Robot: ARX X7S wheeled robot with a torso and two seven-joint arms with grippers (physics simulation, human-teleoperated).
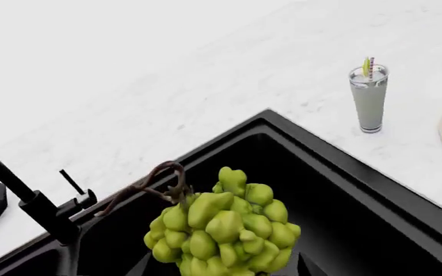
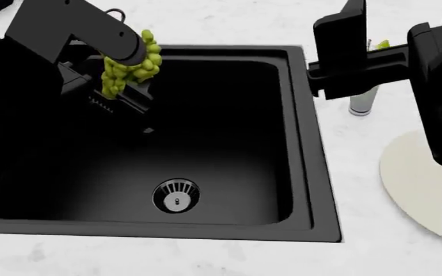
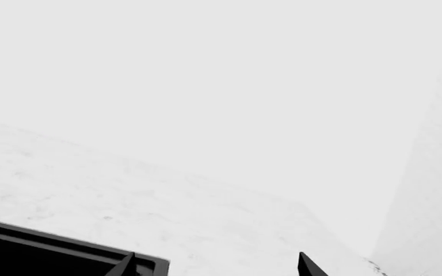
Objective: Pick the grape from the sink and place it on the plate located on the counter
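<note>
The left gripper [image 2: 121, 95] hangs over the far left part of the sink [image 2: 313, 172], clamped on the grape [image 2: 131, 66] – the yellow-green bunch is lifted clear of the basin floor, its curly brown stem [image 1: 153, 183] sticking out to one side. In the left wrist view the bunch fills the near foreground, with a black faucet [image 1: 41, 207] just beside it at the sink's rim. A round silver drain [image 2: 176, 195] sits in the basin floor, toward the near wall. Right of the sink, on the counter [image 2: 359, 149], stands a tall glass [image 1: 369, 98] with a lime garnish; in the head view the right arm hides most of it. The right gripper [image 3: 213, 265] is held above the counter's right side – only its two dark fingertips [image 3: 307, 265] show in its wrist view, set apart with nothing between them. The cream plate [image 2: 413, 178] lies on the counter at far right, near the front edge, partly behind the right arm
</note>
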